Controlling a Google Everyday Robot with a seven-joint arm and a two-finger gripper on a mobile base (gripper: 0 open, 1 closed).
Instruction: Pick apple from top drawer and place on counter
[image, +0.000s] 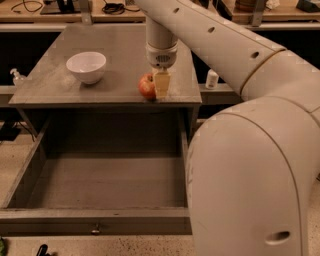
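Camera view, ordered from foreground to background. Nearest the lens, the robot's bulky cream-coloured arm shell (250, 170) fills the right side. Beside it, the wide, shallow, dark grey top drawer (107, 185) stands pulled fully out. It lies below the jaws and nearer the camera than they are. Its small round metal knob (95, 230) shows on the flat front panel.

Above the drawer, the dull grey, scuffed rectangular counter (120, 50) carries the two-finger gripper (155, 89). The gripper hangs straight down from the arm, close to the counter's front edge. The jaws pinch the small round red-orange apple (146, 86). One pale yellowish pad (162, 84) presses the fruit's right flank and the opposite pad is hidden behind it. The apple's underside is at the counter surface, just behind the front edge.

Left of the jaws and slightly beyond them, well apart from the apple, a round white bowl (86, 66) sits upright on the counter. Right of the jaws, off the counter's side, stands a small white bottle (212, 79), too small for any print to be read. Farthest back, behind the jaws, a light wooden workbench (55, 16) holds black cables (114, 7).
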